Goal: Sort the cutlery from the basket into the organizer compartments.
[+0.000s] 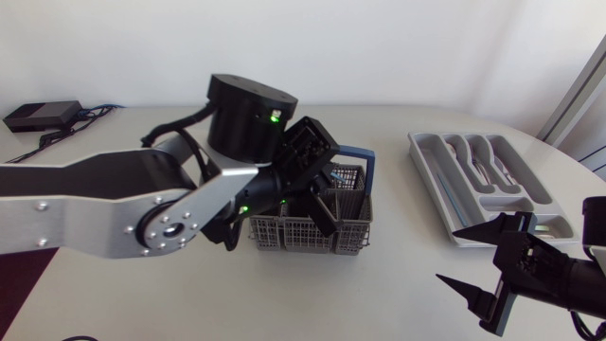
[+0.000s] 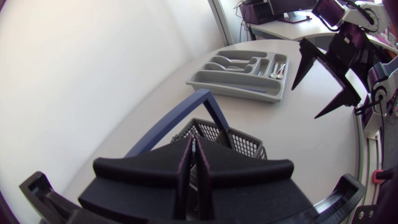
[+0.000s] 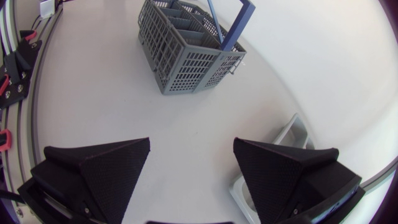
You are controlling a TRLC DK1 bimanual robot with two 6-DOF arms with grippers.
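Note:
The grey mesh basket (image 1: pixel 352 235) with a blue handle (image 1: pixel 367 170) stands mid-table. My left gripper (image 1: pixel 320 210) hangs over it, above its top. In the left wrist view its fingers (image 2: pixel 194 152) are pressed together, shut; whether anything thin is pinched there is hidden. The basket (image 2: pixel 245 142) lies just beyond them. The grey organizer (image 1: pixel 431 180) sits at the right with cutlery (image 1: pixel 511 170) in its compartments. My right gripper (image 1: pixel 447 254) stands open near the front right, apart from both. In the right wrist view its open fingers (image 3: pixel 99 168) frame bare table, with the basket (image 3: pixel 193 50) ahead.
A black box (image 1: pixel 43 116) with cables sits at the table's rear left. A corner of the organizer (image 3: pixel 292 134) lies beside my right gripper. Bare tabletop spreads between basket and organizer (image 2: pixel 239 81).

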